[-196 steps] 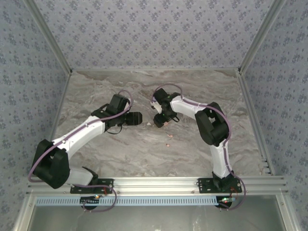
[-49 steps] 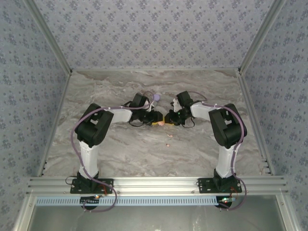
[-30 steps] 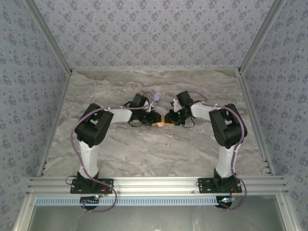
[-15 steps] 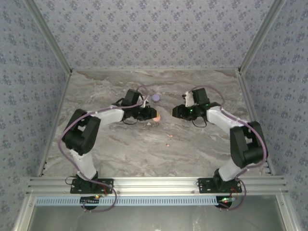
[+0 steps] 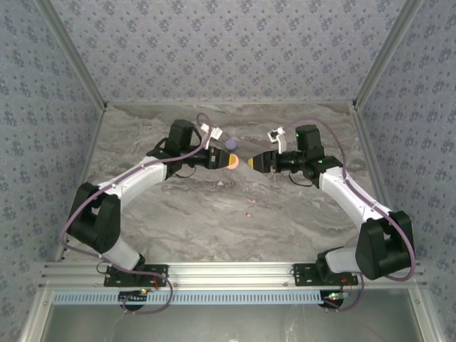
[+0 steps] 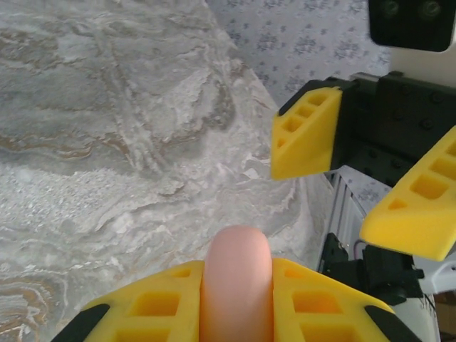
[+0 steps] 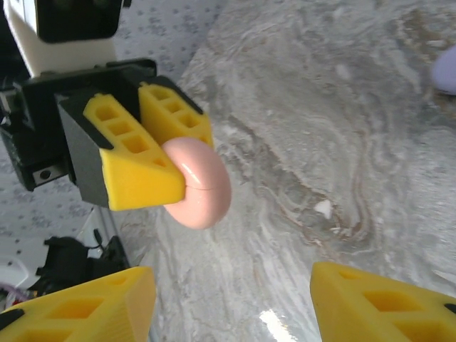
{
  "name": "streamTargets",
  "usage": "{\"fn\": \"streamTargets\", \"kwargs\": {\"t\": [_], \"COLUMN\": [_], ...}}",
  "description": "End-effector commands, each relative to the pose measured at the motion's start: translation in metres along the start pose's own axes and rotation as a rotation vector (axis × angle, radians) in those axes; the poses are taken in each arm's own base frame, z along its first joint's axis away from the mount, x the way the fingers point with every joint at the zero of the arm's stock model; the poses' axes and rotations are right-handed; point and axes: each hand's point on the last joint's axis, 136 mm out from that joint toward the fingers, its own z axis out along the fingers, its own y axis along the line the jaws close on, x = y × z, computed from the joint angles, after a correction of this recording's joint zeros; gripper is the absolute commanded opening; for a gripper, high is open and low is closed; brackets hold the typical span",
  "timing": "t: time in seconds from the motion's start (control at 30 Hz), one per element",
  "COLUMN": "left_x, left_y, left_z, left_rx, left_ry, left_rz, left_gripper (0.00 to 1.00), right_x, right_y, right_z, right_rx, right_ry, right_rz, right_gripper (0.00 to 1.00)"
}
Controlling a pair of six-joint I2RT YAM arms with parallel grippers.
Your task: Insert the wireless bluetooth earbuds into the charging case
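My left gripper (image 5: 226, 162) is shut on a salmon-pink round charging case (image 5: 233, 162), held edge-on above the middle of the table. The case (image 6: 236, 278) bulges out between the left gripper's (image 6: 236, 303) yellow fingers. In the right wrist view the pink case (image 7: 203, 187) shows a thin seam. My right gripper (image 5: 253, 162) faces it from the right with a small gap, open and empty. Its wide-apart fingers frame bare table (image 7: 231, 310). Two tiny salmon-pink earbuds (image 5: 249, 201) lie on the table nearer the arms' bases.
A lilac round case (image 5: 230, 144) rests on the marble table behind the left gripper, also at the right wrist view's edge as the lilac case (image 7: 445, 68). A white speck (image 7: 323, 208) lies on the table. Patterned walls close in three sides.
The two grippers, which met at the pink case a second ago, have pulled apart and risen above the table. The right gripper opened and let go; the left keeps the case.
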Motion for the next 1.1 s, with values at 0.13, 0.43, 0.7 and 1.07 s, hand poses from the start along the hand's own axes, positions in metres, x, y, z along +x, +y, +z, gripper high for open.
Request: {"fn": "streamTargets", "kwargs": {"t": [0.13, 0.43, 0.7, 1.07], "left_x": [-0.014, -0.013, -0.012, -0.009], "left_y": [-0.056, -0.076, -0.081, -0.088], "left_z": [-0.019, -0.019, -0.017, -0.012], "left_rx": [0.136, 0.176, 0.187, 0.211], "left_ry": [-0.025, -0.019, -0.014, -0.003], "left_rz": [0.154, 0.197, 0.209, 0.217], "left_gripper": [0.19, 0.19, 0.19, 0.19], "right_x": [-0.001, -0.001, -0.002, 0.0], "right_y": [0.041, 0.056, 0.064, 0.069], "right_z": [0.003, 0.01, 0.014, 0.016], "right_rx": [-0.138, -0.179, -0.206, -0.236], "right_ry": [0.019, 0.039, 0.043, 0.05], "right_rz": [-0.126, -0.162, -0.179, -0.186], "right_gripper": [0.62, 0.61, 0.54, 0.46]}}
